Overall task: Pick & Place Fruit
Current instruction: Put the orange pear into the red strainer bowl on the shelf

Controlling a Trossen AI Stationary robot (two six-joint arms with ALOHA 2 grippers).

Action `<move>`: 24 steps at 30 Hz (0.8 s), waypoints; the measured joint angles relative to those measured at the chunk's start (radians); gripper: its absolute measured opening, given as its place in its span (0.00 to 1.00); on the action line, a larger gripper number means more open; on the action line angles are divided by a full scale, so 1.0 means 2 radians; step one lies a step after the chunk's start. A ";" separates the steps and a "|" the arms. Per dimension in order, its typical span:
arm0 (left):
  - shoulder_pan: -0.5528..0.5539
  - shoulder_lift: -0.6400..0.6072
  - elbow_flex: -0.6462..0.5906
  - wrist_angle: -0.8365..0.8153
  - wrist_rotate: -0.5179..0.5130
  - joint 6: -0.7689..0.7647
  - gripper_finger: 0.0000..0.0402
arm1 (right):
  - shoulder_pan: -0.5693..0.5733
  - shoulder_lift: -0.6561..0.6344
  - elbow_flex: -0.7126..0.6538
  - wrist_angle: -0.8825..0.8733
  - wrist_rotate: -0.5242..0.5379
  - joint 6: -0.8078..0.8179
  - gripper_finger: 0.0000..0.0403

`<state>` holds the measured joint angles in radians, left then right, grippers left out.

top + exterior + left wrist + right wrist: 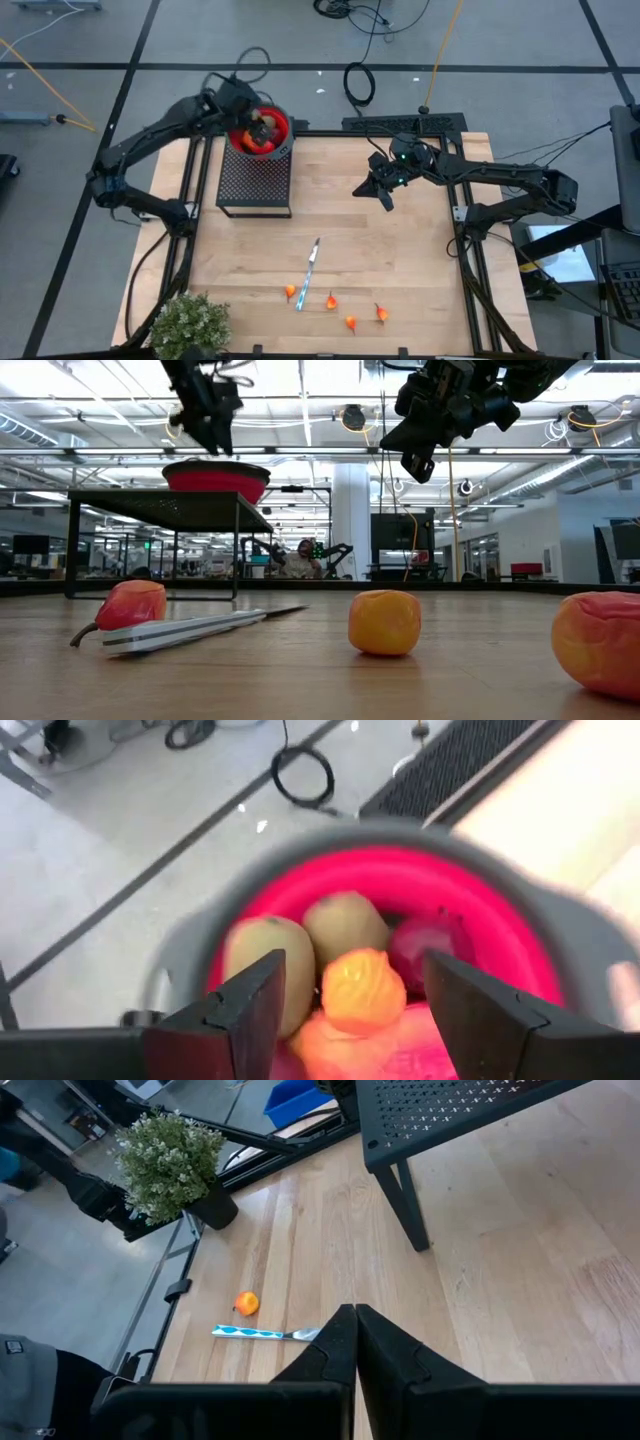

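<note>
- Your left tool point(350, 1010) hangs just above the red bowl point(262, 138), its fingers point(250, 1010) spread apart with nothing between them; it is released.
- Straight below that tool, the bowl holds a heap of fruit: two olive-brown ovals point(345, 925) side by side, an orange piece point(362, 988) just in front of them, and a dark-red ball point(425, 945) beside it. The orange piece lies in the gap between the fingers but is not gripped.
- The bowl sits on top of a black perforated stand point(254, 180) at the far left part of the surface point(400, 250).
- Your right tool point(356, 1348) is clenched, fingers pressed together on nothing, held in the air over the far right part of the surface, well apart from the bowl.
- Four small orange-red fruits point(351, 322) still lie on the surface near its front edge, in a loose row.
- A knife point(309, 273) with a blue-and-white handle lies among them, just beside the leftmost fruit point(290, 292).
- A bushy grey-green plant point(190, 325) stands at the front left corner.
- In the low view, a person point(298, 560) sits far off in the room behind.
</note>
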<state>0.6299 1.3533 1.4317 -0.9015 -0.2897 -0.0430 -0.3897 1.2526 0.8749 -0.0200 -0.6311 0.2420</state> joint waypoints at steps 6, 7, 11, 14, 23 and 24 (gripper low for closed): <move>-0.019 -0.004 0.097 -0.078 0.001 -0.042 0.56 | 0.018 0.000 0.000 0.000 -0.001 -0.005 0.00; -0.023 -0.008 0.103 -0.088 0.005 -0.041 0.55 | 0.024 0.000 0.000 0.000 -0.001 -0.010 0.00; -0.040 -0.039 0.100 -0.089 0.061 -0.027 0.49 | 0.046 0.000 0.000 0.000 0.000 -0.027 0.00; -0.051 -0.064 0.089 -0.090 0.089 -0.049 0.43 | 0.058 0.000 0.000 -0.001 0.000 -0.037 0.00; -0.120 -0.175 0.006 -0.033 0.071 -0.096 0.25 | 0.087 -0.002 0.000 -0.005 0.025 -0.045 0.00; -0.128 -0.188 -0.007 -0.024 0.067 -0.102 0.24 | 0.090 -0.004 0.000 -0.005 0.031 -0.049 0.00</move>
<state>0.3733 0.9782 1.4184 -0.9492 -0.1560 -0.2477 -0.2096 1.2450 0.8749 -0.0305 -0.5690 0.1450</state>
